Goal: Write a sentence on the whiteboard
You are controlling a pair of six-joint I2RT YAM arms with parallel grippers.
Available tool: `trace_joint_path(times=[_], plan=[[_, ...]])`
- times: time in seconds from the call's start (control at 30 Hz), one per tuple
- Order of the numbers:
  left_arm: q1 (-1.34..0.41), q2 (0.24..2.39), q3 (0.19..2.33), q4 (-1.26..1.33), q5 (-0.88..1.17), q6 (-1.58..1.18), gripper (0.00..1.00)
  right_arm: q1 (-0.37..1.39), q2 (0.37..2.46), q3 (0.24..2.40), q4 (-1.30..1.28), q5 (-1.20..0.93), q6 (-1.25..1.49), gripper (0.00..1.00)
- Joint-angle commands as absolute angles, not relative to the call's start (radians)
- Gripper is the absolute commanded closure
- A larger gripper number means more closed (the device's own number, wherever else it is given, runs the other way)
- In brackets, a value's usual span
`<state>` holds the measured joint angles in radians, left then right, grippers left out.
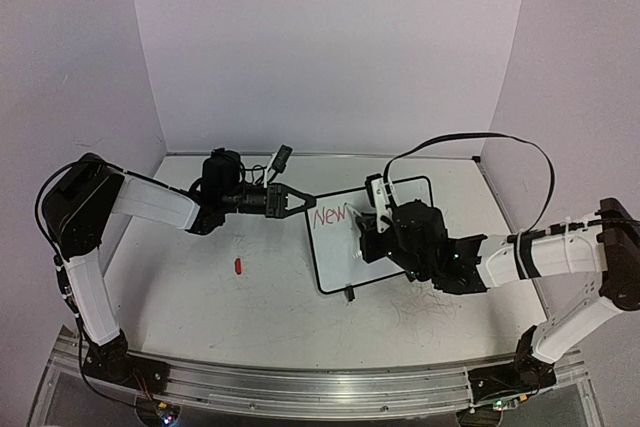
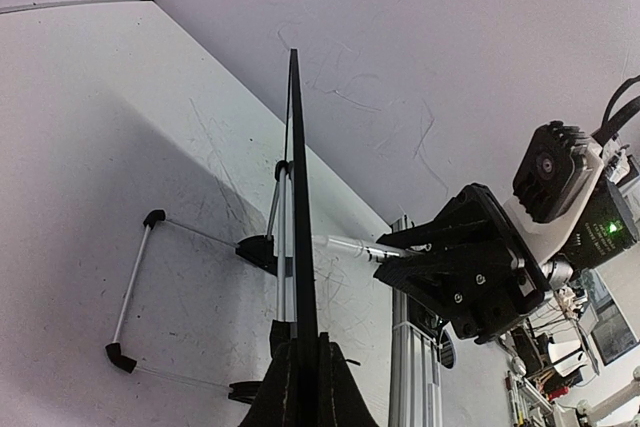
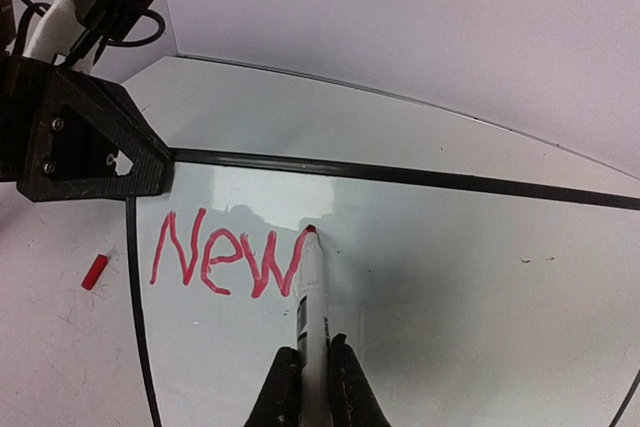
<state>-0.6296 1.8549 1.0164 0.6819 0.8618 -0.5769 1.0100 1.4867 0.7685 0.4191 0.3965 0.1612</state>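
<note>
The right gripper (image 3: 312, 372) is clamped narrow on a white-barrelled marker pen with a red tip (image 3: 311, 287). The barrel stands between its black fingers, and the tip touches the writing surface just past the last red letter. A dark label on the barrel is too small to read.

The tip rests on the small rectangular whiteboard with a thin black frame (image 3: 450, 267). The board sits on the scuffed white tabletop (image 1: 190, 292) between the two arms, a little right of centre. On it, in red hand-lettering, is the word "New" (image 3: 225, 257), close to the board's left edge.

The left gripper (image 2: 303, 377) is closed tight on that left frame edge, at the far corner. From its own wrist view the board appears edge-on, as a thin black line.

A small red cap-like piece (image 1: 239, 266) lies on the tabletop, left of the board and apart from it.
</note>
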Motion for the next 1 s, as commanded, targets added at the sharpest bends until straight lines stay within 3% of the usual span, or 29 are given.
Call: trace_joint_path(times=[0.0, 0.37, 0.97], plan=[[-0.65, 1.858, 1.012, 0.686, 0.914, -0.601, 1.0, 0.992, 1.461, 0.771, 0.422, 0.397, 0.143, 1.0], [-0.652, 1.812, 0.963, 0.676, 0.821, -0.65, 1.0, 0.996, 1.236, 0.588, 0.521, 0.262, 0.053, 1.0], [-0.653, 1.793, 0.953, 0.667, 0.796, -0.584, 1.0, 0.996, 1.347, 0.638, 0.512, 0.251, 0.08, 1.0]])
